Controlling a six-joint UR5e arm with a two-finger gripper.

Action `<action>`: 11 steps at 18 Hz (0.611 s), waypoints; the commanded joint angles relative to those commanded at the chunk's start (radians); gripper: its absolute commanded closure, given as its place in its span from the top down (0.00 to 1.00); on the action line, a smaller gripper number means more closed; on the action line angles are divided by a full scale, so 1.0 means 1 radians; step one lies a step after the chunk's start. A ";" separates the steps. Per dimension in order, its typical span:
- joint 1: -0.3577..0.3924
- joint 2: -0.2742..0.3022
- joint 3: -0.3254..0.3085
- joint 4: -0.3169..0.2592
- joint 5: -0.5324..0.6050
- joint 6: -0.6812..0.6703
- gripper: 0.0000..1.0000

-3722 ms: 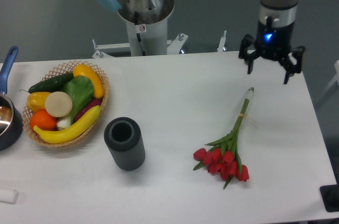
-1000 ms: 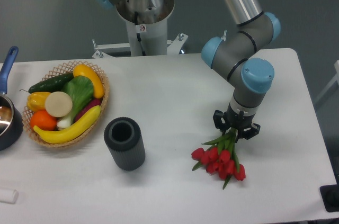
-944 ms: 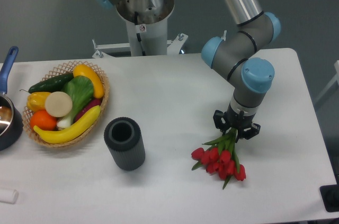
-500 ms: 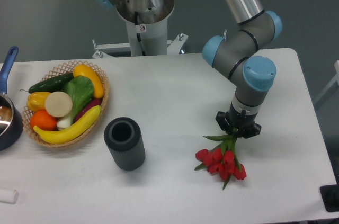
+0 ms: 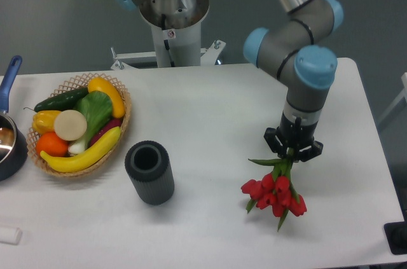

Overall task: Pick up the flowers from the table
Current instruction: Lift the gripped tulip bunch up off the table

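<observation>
One gripper (image 5: pixel 293 152) clamps the flowers (image 5: pixel 275 193) by their stems, red heads hanging directly below it.

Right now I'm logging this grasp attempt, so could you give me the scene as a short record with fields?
gripper: shut on the stems, pointing down
flowers: red tulips hanging below the gripper, blooms low over the table
table: white
cylinder: dark, ribbed, upright, left of the flowers
basket: wicker, holding fruit and vegetables, far left
pan: dark, at the left edge
task state: flowers gripped; whether fully lifted is unclear
</observation>
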 joint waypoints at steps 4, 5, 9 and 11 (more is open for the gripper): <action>0.022 0.091 0.002 0.000 -0.147 -0.046 0.23; 0.026 0.106 0.003 0.000 -0.190 -0.063 0.23; 0.069 0.144 0.003 0.002 -0.292 -0.066 0.23; 0.080 0.149 0.009 0.000 -0.299 -0.066 0.23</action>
